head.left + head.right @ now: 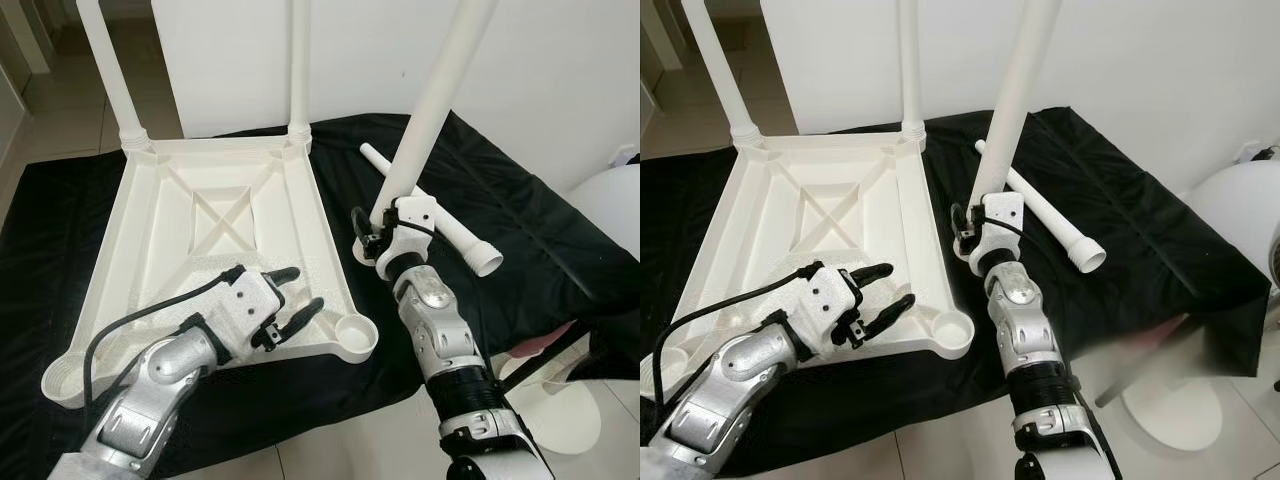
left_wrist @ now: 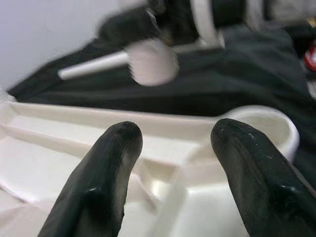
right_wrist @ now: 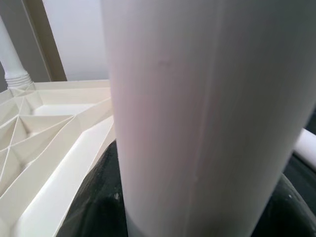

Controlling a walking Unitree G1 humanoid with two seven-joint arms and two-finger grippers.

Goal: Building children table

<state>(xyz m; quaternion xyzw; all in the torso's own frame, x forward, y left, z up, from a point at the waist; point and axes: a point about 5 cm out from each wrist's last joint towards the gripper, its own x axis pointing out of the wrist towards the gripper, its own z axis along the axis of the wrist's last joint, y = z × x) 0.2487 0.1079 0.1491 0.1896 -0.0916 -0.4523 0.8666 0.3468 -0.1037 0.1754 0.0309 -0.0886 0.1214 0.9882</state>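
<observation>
Upside-down white plastic table top [image 1: 215, 215] in the left half of the frame, on a black cloth [image 1: 520, 230]. Two white legs already standing in the far corners.

Right gripper [image 1: 383, 238] at centre, clamped around a long white plastic table leg [image 1: 432, 100], leg nearly upright, foot end low over the cloth. Left gripper [image 1: 290, 305] spread wide, holding nothing, hovering over the rim near the round empty socket [image 1: 357, 335] at lower centre. One more white leg [image 1: 440, 215] lying flat on the cloth, right of centre.

Best now: swing the held leg over that socket, keep it straight up, push down and twist. Steady the top with the free gripper.
</observation>
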